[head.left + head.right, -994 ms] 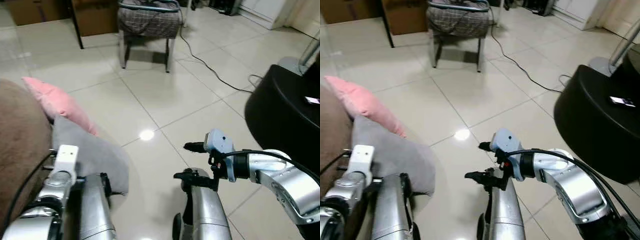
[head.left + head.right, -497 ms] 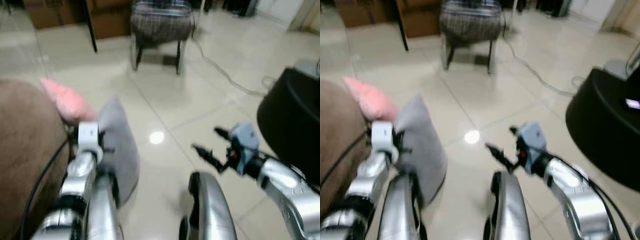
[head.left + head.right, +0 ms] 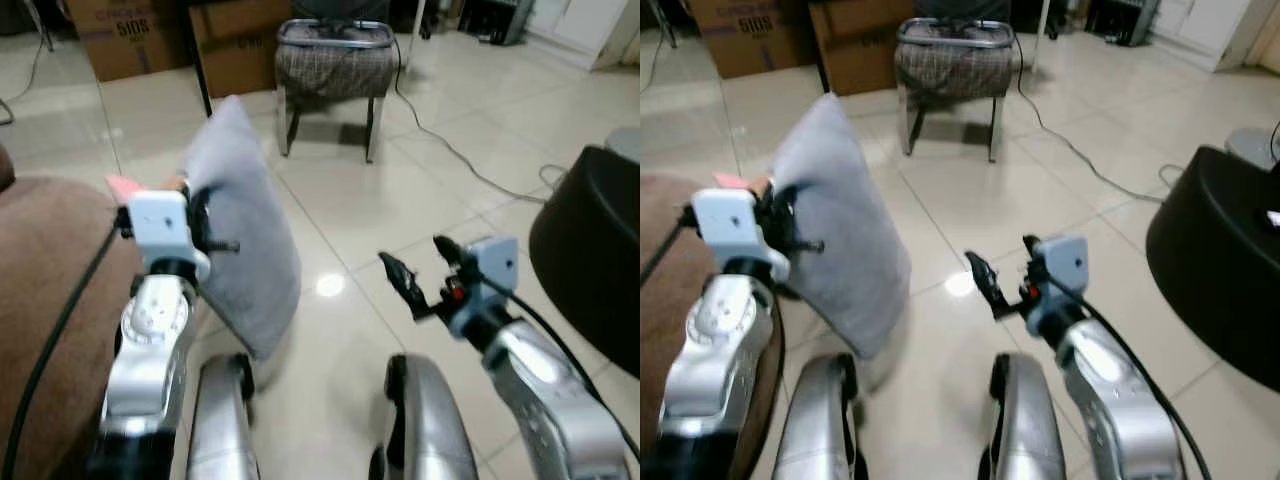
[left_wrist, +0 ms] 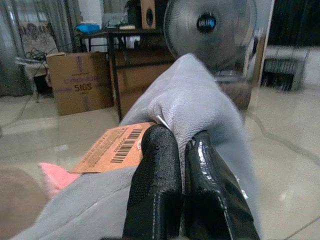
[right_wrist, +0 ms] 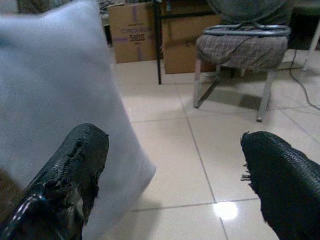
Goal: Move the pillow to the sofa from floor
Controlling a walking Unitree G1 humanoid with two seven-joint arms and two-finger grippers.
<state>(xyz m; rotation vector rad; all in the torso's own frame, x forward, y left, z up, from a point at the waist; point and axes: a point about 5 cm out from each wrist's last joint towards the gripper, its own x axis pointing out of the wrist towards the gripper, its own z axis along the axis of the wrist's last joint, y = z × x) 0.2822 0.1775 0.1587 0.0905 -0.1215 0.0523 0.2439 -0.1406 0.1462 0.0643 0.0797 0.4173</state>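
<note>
The left gripper is squeezed tight on one edge of the grey pillow. The pillow hangs in the air, off the floor, right beside the brown sofa. A cardboard tag sticks out near the pinched edge. The right gripper is wide open and holds nothing, on the far side of the pillow from the sofa. To do this well, keep the grip firm, swing the pillow over the sofa seat, and let go only when it rests there, so it does not slide back down.
</note>
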